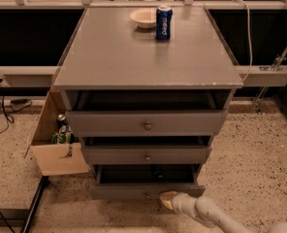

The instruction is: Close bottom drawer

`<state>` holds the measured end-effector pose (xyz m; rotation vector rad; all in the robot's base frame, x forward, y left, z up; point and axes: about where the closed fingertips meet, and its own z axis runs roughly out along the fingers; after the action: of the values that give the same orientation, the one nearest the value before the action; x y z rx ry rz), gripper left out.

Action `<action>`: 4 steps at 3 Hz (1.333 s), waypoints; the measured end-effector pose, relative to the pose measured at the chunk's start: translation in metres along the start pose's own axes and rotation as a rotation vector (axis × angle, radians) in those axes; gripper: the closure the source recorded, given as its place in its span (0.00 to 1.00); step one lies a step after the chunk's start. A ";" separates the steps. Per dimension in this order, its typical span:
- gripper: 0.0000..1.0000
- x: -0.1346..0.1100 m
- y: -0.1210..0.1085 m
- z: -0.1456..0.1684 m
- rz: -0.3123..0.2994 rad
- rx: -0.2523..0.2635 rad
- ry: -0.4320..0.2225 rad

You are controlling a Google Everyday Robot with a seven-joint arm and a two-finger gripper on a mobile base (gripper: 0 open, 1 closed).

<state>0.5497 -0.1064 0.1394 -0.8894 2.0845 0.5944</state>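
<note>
From the gripper [168, 199], low at the cabinet's front, a blue soda can [164, 22] and a white bowl [143, 18] stand side by side far beyond and above, on the grey cabinet top [148, 57]. To its left, an open cardboard box [58, 154] sits on the speckled floor [250, 164].
</note>
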 end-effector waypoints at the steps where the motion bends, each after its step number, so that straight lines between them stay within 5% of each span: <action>1: 1.00 -0.007 -0.008 0.014 -0.015 -0.004 -0.007; 2: 1.00 -0.028 -0.017 0.033 -0.030 -0.002 -0.028; 4: 1.00 -0.030 -0.018 0.033 -0.038 0.011 -0.035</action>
<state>0.5920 -0.0845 0.1416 -0.9045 2.0329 0.5742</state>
